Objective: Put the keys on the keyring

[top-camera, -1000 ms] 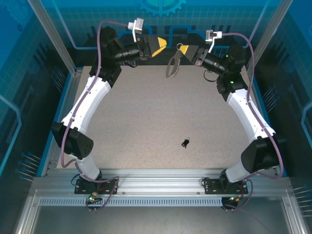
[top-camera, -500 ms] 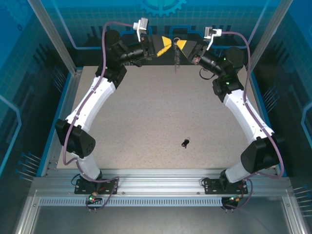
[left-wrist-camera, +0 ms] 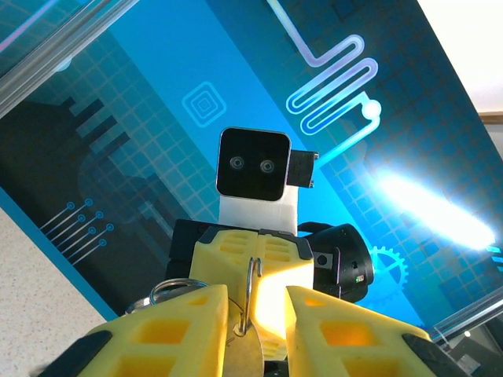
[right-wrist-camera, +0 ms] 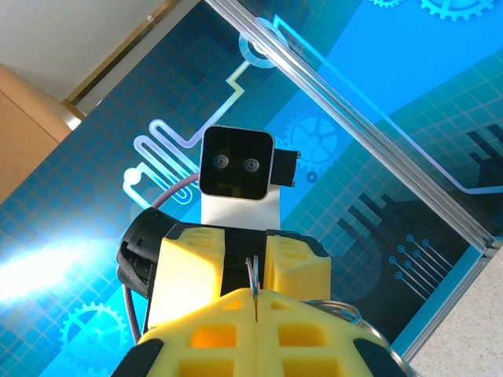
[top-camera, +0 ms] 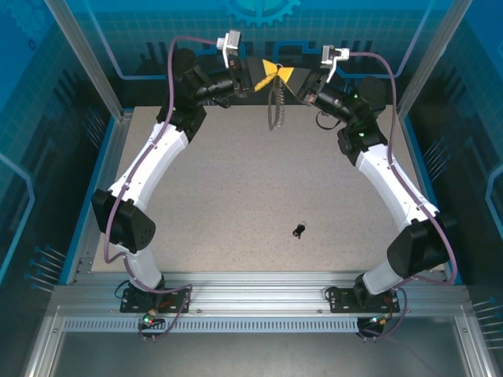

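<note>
top view / keyring [top-camera: 274, 106]: hangs at the far edge of the counter [top-camera: 236, 196], just below where the two arms meet. Its long axis drops straight down from the pinch, free end toward the counter, and the loop is seen nearly edge-on.
top view / keys [top-camera: 299, 229]: flat on the counter, toward the near middle, well apart from the ring and both arms.
top view / tips: left end effector [top-camera: 266, 72] and right end effector [top-camera: 288, 75] sit nose to nose above the ring.
left wrist / left end effector: fingers narrowly apart, straddling the ring's thin top wire. There is a gap either side, so no pinch.
right wrist / right end effector: pads pressed together, the ring's wire comes out of the seam — holding the keyring. A small silvery ring [right-wrist-camera: 334, 308] dangles beside it.
step: likely a regrasp or handover of the ring; keys not yet picked up.
next: probably settle the ring in one firm grip — then send the free arm down for the keys.
</note>
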Robot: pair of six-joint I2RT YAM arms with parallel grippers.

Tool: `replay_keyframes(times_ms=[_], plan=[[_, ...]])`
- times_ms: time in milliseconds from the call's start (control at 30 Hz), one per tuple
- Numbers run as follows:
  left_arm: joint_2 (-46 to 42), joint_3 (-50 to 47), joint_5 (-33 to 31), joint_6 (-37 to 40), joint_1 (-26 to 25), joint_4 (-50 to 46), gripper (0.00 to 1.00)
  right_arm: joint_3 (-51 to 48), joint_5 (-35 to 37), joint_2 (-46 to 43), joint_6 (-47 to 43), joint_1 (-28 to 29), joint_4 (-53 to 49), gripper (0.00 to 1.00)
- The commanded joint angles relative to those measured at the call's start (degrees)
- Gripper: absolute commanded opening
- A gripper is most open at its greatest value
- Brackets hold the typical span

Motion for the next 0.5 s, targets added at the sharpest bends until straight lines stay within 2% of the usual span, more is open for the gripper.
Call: replay_keyframes(times_ms=[0, 300, 400, 467], plan=[[0.0, 1.2, 0.0, 0.0, -0.4, 2.1, 0.22, 1.6, 0.8, -0.1, -0.1, 0.6, 2.4, 0.0], [-1.7, -2.2, -0.4, -0.4, -0.4, 4.4, 0.22, 0.9, 1.7, -0.6, -0.4, 0.6, 1.7, 0.0], [-2.3, -3.3, -0.6, -0.8, -0.4, 5.7, 0.3, 0.7, 2.3, -0.8, -0.3, 0.6, 1.5, 0.0], [-2.6, -3.9, -0.8, -1.0, -0.4, 6.3, 0.31, 0.4, 2.6, -0.9, -0.2, 0.7, 1.7, 0.0]])
